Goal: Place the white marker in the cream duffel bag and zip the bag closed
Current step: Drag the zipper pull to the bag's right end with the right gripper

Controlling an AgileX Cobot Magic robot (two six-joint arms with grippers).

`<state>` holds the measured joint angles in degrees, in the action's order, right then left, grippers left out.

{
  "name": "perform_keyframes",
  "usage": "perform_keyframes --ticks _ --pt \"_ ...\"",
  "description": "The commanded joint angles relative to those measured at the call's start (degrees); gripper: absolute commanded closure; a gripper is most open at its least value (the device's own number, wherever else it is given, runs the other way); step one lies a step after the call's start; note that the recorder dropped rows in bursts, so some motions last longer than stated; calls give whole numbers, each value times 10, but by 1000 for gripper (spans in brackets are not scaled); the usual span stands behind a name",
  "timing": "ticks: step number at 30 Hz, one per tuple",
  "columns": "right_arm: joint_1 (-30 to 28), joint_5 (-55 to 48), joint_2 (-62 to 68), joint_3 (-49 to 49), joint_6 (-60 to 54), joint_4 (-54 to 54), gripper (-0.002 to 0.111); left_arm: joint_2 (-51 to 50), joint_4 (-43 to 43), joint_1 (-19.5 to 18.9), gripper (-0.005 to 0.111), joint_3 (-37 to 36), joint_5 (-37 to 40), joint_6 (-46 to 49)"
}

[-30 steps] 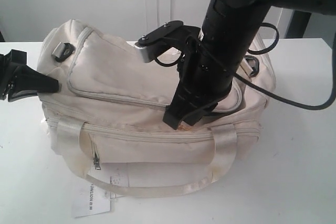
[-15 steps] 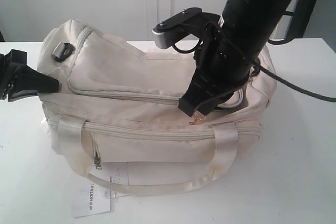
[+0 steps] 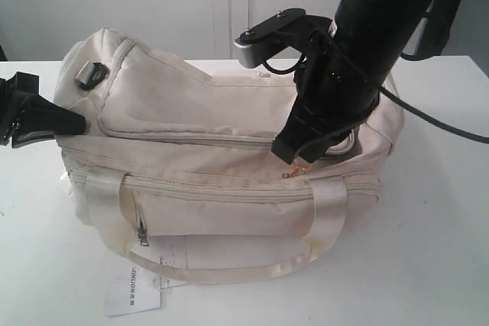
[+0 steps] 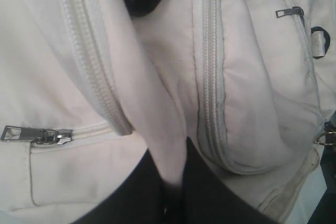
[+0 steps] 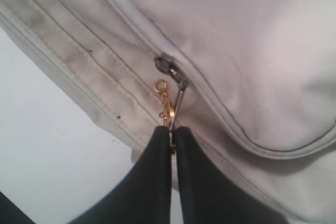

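Note:
The cream duffel bag [image 3: 191,116] lies on its side on the white table, its long top zipper [image 3: 199,139] drawn together from the left end up to my right gripper. My right gripper [image 3: 294,159] [image 5: 171,129] is shut on the grey zipper pull [image 5: 178,94], with a small gold clasp [image 5: 165,102] hanging beside it. At the bag's left end my left gripper [image 3: 76,124] [image 4: 167,156] is shut on a fold of the bag's cream fabric [image 4: 157,108]. The white marker is out of view.
A white paper tag [image 3: 134,294] and a shiny cream handle [image 3: 229,271] lie in front of the bag. A black strap ring [image 3: 90,74] sits at its upper left. A black cable [image 3: 443,124] trails from the right arm over the table [image 3: 435,250].
My right gripper has moved to the right along the top zipper with the pull, and the closed stretch behind it has grown longer. The left gripper has stayed in place.

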<state>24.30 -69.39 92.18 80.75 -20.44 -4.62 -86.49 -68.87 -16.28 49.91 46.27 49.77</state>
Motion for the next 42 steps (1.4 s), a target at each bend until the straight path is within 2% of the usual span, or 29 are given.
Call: perform_keyframes --ticks 1,8,42 --pt "-18 -6 -7 -2 -4 19 108 4 -17 -2 107 -1 3 6" --pt "-44 -6 -7 -2 -5 21 108 4 -17 -2 107 -1 3 6" --pt "-44 -6 -7 -2 -9 96 108 4 -17 -2 107 -1 2 12"
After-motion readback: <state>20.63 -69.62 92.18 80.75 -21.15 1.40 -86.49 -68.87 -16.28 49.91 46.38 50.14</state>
